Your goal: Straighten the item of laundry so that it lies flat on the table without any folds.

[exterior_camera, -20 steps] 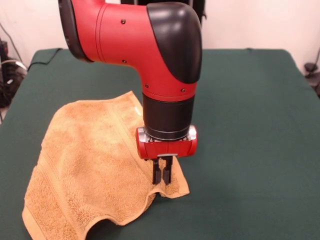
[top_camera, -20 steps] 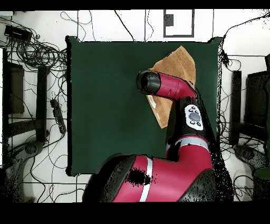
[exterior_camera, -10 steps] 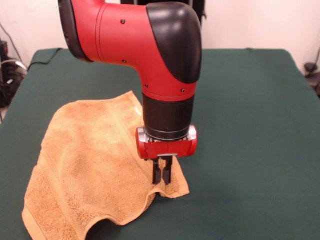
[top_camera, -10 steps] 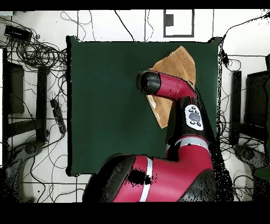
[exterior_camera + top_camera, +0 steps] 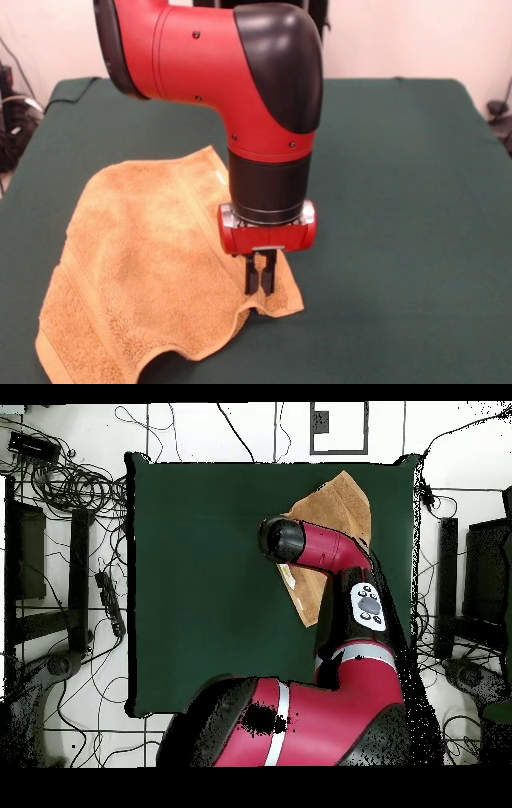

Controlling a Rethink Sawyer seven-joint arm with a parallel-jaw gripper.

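Observation:
The item of laundry [image 5: 144, 264] is a tan-orange terry towel lying at the near left of the dark green table [image 5: 400, 200] in the front view. Its near edge curls up and its right corner is bunched under my gripper [image 5: 260, 290]. The gripper points straight down with its fingers close together, pinching that corner. In the overhead view the towel [image 5: 335, 509] shows at the upper right, partly hidden by my red arm [image 5: 320, 549].
Cables and dark equipment [image 5: 60, 534] lie off the table's edges in the overhead view. The arm's large elbow [image 5: 240, 72] hangs over the table's middle in the front view.

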